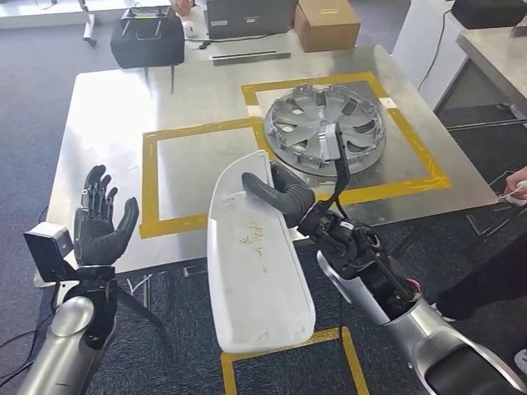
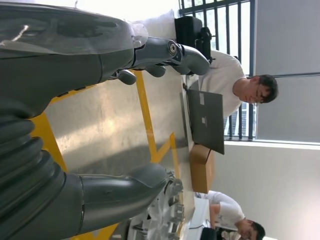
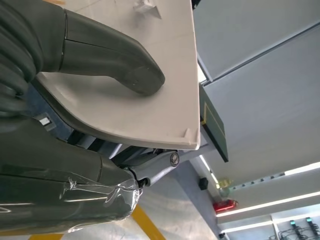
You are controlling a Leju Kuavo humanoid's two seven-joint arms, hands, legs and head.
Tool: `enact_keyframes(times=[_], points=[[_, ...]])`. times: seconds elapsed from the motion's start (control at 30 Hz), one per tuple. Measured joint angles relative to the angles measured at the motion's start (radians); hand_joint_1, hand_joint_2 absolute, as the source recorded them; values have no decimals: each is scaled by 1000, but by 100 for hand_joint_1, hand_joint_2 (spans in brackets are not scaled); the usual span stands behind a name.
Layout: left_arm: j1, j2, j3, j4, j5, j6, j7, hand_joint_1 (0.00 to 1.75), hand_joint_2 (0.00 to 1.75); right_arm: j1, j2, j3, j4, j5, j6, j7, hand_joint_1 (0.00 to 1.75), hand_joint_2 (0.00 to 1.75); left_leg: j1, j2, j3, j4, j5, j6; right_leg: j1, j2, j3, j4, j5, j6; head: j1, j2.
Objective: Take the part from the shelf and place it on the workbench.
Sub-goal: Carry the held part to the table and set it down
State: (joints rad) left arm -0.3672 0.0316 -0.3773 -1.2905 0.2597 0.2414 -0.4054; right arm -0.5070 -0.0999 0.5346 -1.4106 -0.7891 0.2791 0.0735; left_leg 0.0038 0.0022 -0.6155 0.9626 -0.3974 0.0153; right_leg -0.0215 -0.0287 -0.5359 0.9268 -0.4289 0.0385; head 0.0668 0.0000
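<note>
The part is a long white plastic panel (image 1: 254, 255), held over the front edge of the metal workbench (image 1: 205, 90), its far end above the table and its near end over the floor. My right hand (image 1: 286, 196) grips its right edge, thumb lying on the top face. In the right wrist view the thumb (image 3: 113, 60) presses the white panel (image 3: 151, 110) with the fingers (image 3: 154, 167) underneath. My left hand (image 1: 98, 218) is raised at the table's front left, fingers up and apart, holding nothing; the left wrist view shows its thumb (image 2: 124, 187) and fingers (image 2: 177, 52) spread.
A silver wheel cover (image 1: 324, 127) lies in the right yellow-taped square. The left taped square (image 1: 186, 173) is bare metal. A black case (image 1: 148, 37), a laptop (image 1: 249, 16) and a cardboard box (image 1: 326, 25) sit beyond the far edge. Someone's hand (image 1: 515, 185) shows at right.
</note>
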Motion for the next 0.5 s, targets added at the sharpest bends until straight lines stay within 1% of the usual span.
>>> enact_keyframes(times=[0.03, 0.13, 0.27, 0.5], points=[[0, 0, 0, 0, 0, -1, 0, 0, 175, -4, 0, 0, 4, 4, 2, 2, 175, 175, 0, 0, 0, 0, 0, 0, 0, 0, 0, 0, -1, 5, -1, 0], [-1, -1, 0, 0, -6, 0, -1, 0, 175, -20, 0, 1, 19, 9, 13, 2, 175, 175, 2, 0, 1, 0, 0, 0, 1, 0, 0, 1, -1, 8, -6, 0], [-4, -4, 0, 0, -16, -1, -8, 0, 175, -59, 0, 4, 62, 35, 34, -12, 175, 175, 4, 1, 2, -1, 1, -1, 3, 0, -1, 3, -2, 8, -12, 0], [-19, -16, -8, 3, -21, -2, -15, 0, 175, -168, 8, 16, 208, 99, 87, -58, 175, 175, 5, 1, 2, -2, 2, -3, 4, 0, -1, 5, -2, 7, -19, 0]])
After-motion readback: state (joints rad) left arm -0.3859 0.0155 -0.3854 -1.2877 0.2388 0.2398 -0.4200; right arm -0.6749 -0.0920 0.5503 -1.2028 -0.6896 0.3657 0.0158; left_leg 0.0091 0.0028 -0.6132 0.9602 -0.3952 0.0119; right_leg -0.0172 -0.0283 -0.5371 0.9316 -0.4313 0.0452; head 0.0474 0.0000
